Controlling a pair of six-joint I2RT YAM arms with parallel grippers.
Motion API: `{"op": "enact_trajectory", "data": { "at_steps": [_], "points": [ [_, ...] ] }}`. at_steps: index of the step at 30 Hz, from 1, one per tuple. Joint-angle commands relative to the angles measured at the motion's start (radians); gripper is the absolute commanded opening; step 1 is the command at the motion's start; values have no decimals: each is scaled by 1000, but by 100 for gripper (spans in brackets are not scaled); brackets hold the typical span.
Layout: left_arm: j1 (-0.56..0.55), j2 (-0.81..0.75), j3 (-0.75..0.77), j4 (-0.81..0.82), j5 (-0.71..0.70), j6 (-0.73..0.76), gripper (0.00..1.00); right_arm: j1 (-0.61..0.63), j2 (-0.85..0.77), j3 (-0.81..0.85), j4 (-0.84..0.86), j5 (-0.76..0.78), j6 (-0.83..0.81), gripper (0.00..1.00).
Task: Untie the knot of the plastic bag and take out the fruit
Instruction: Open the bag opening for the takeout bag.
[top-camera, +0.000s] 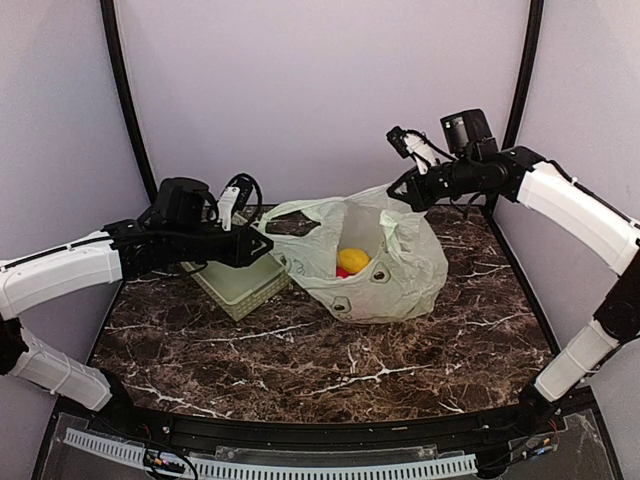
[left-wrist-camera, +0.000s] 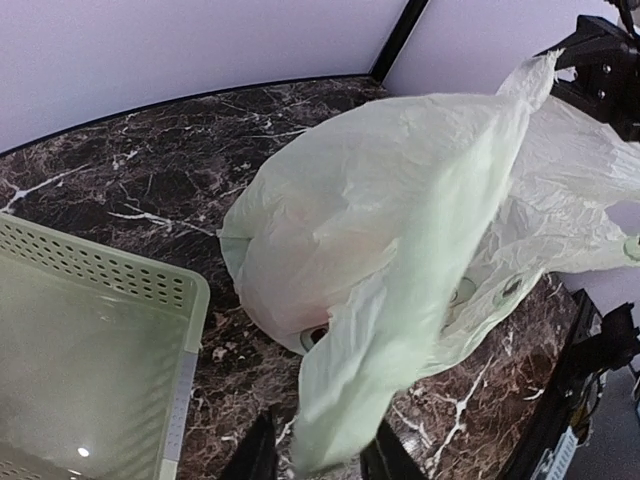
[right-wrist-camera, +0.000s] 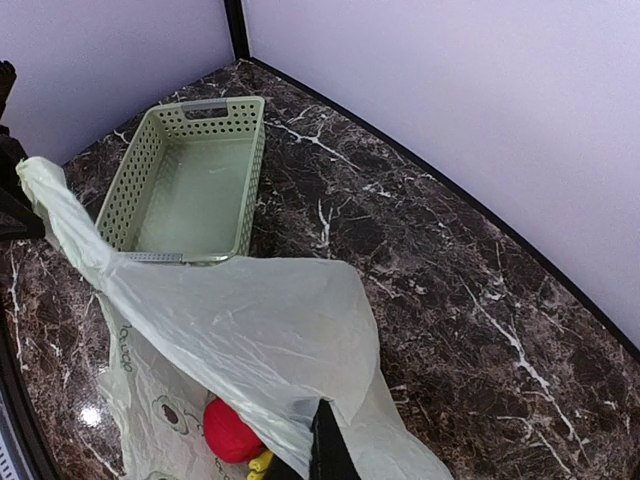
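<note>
The pale green plastic bag (top-camera: 385, 265) stands open on the marble table, stretched between both grippers. No knot shows; the handles are pulled apart. My left gripper (top-camera: 262, 246) is partly open around the bag's left handle, and the film runs between its fingers in the left wrist view (left-wrist-camera: 320, 458). My right gripper (top-camera: 407, 190) is shut on the bag's right top edge and holds it higher. Inside the bag I see a yellow round fruit (top-camera: 352, 260). The right wrist view shows a red apple (right-wrist-camera: 230, 432) and a bit of yellow banana (right-wrist-camera: 258, 463) under the film beside my finger (right-wrist-camera: 328, 445).
The rigid pale green perforated basket (top-camera: 240, 288) sits just left of the bag, under my left arm; it stands empty in the right wrist view (right-wrist-camera: 190, 180) and shows in the left wrist view (left-wrist-camera: 90, 330). Grey walls close the back and both sides.
</note>
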Motion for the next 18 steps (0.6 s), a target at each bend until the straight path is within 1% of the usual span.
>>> {"op": "enact_trajectory", "data": {
  "at_steps": [1,2,3,4,6,8,12,14,18],
  "points": [
    [8,-42,23,-109,-18,36,45,-7,-58,-33,96,-118,20,0],
    [8,-50,35,-125,-7,54,49,-6,-59,-35,96,-125,19,0],
    [8,-66,61,-132,3,63,57,-6,-60,-36,97,-132,18,0],
    [8,-73,94,-143,29,80,61,-6,-59,-36,97,-138,17,0],
    [8,-79,150,-157,85,101,74,-5,-59,-37,99,-152,15,0],
    [8,-67,208,-164,131,112,79,-2,-58,-41,105,-169,15,0],
    [8,1,299,-170,166,136,88,4,-56,-45,115,-180,17,0],
    [8,74,347,-182,180,146,91,6,-54,-41,113,-183,17,0],
    [8,177,430,-177,260,131,93,11,-55,-32,110,-181,17,0]
  ]
}}
